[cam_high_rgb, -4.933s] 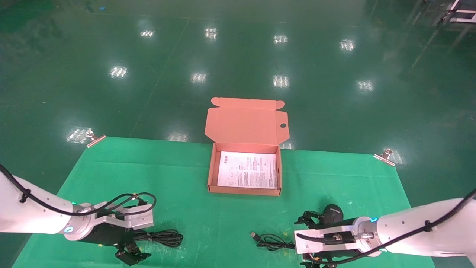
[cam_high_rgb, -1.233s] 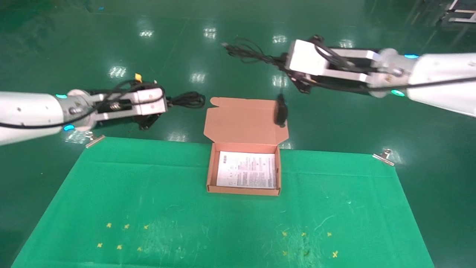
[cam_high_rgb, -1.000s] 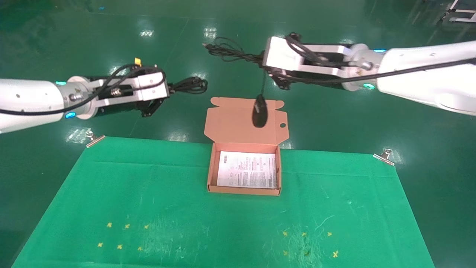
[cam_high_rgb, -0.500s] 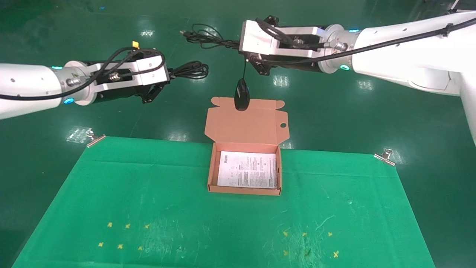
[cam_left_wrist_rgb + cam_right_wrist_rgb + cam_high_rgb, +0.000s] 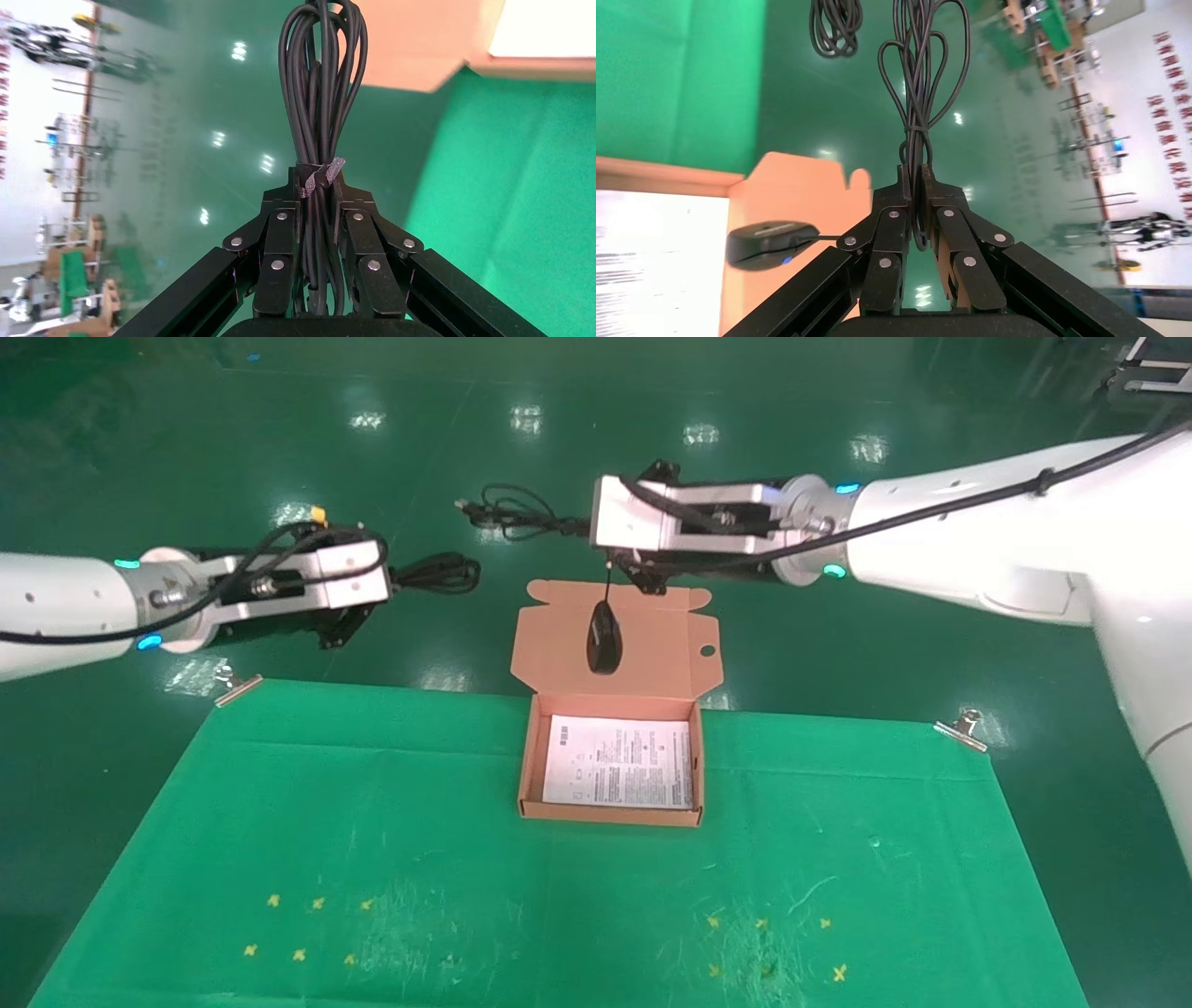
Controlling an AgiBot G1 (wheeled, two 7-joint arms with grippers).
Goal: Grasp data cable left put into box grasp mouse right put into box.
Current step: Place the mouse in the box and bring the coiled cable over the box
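The salmon box (image 5: 526,775) stands open at the mat's far middle with a white sheet (image 5: 619,761) inside and its lid (image 5: 652,645) leaning back. My left gripper (image 5: 389,584) hangs in the air left of the lid, shut on the tied data cable (image 5: 436,573); the left wrist view shows the jaws (image 5: 316,184) clamped at the bundle's tie (image 5: 320,84). My right gripper (image 5: 601,547) is above the lid, shut on the mouse's cord (image 5: 921,77). The mouse (image 5: 604,637) dangles by that cord in front of the lid, above the box; it also shows in the right wrist view (image 5: 768,243).
A green mat (image 5: 372,859) covers the table, held by metal clips at its far corners (image 5: 237,686) (image 5: 964,728). Small yellow marks (image 5: 307,929) lie on its near part. Glossy green floor (image 5: 279,449) lies beyond the table's far edge.
Both arms have come down from half a second ago. The hanging mouse has dropped from the lid's top edge to its middle. The left gripper has moved slightly left with the cable.
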